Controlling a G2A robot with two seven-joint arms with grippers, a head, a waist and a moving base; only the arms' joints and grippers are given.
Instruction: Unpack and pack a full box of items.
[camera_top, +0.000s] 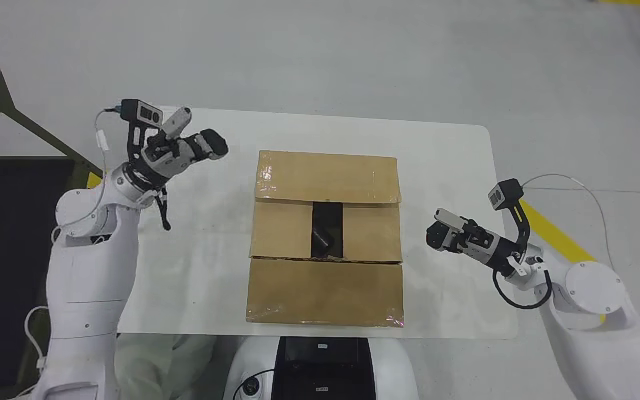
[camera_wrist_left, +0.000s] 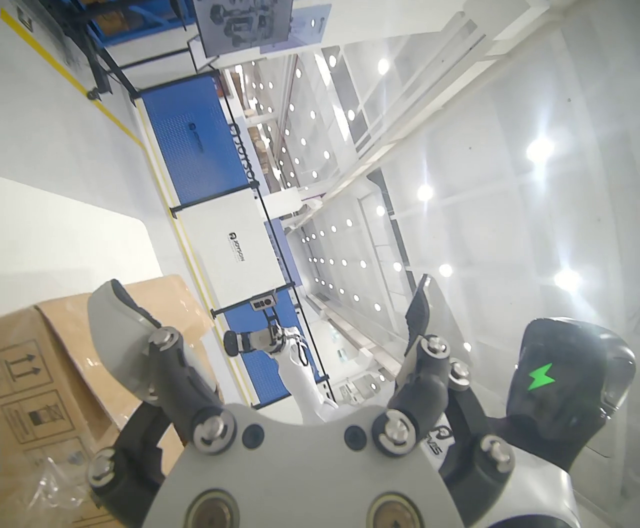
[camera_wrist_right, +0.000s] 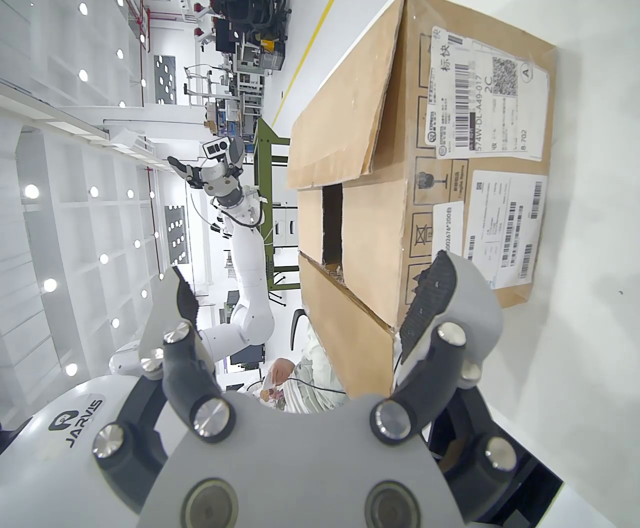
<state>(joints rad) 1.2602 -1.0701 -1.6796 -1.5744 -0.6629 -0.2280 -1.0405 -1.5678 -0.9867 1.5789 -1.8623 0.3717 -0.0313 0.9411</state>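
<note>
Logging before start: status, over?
Left hand open, empty. Right hand open, empty. Box outer flaps open, inner flaps down. Nothing between hands and box.

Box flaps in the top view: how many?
4. Far flap, near flap, and partly covering the opening, the left inner flap and right inner flap. None appears hidden.

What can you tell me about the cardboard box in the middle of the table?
The cardboard box is plain brown and stands upright on the white table. Its top flaps are folded nearly flat, leaving a narrow dark gap in the middle; what is inside cannot be made out. White labels with barcodes stick to one side wall. Only the table touches it.
</note>
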